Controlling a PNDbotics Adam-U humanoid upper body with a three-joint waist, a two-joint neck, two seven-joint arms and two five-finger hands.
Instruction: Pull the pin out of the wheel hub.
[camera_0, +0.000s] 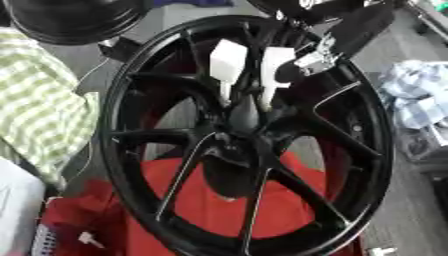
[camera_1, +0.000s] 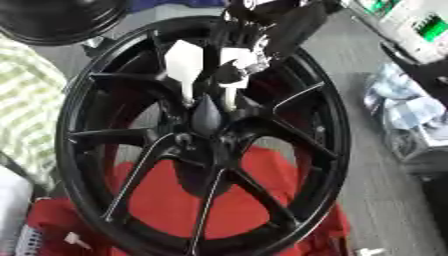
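Grey floor and red cloth (camera_0: 210, 200) lie behind the black spoked alloy wheel (camera_0: 367, 150). Right hand (camera_1: 262, 30) reaches two white-headed pins (camera_1: 184, 62); finger closure unclear. Pull straight along the pin's axis.

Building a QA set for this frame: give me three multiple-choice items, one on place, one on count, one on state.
1. Where do the white pins stand?
A. above the hub
B. on the red cloth
C. on the wheel's lower rim

2. How many white pins show in the wheel?
A. one
B. two
C. four

3. What is the right hand doing?
A. resting at a lower corner
B. reaching in from the upper right beside the right pin
C. lifting the wheel

Key: 1 A, both stand just above the centre; 2 B, two side by side; 3 B, its arm comes from the top right, close to that pin.
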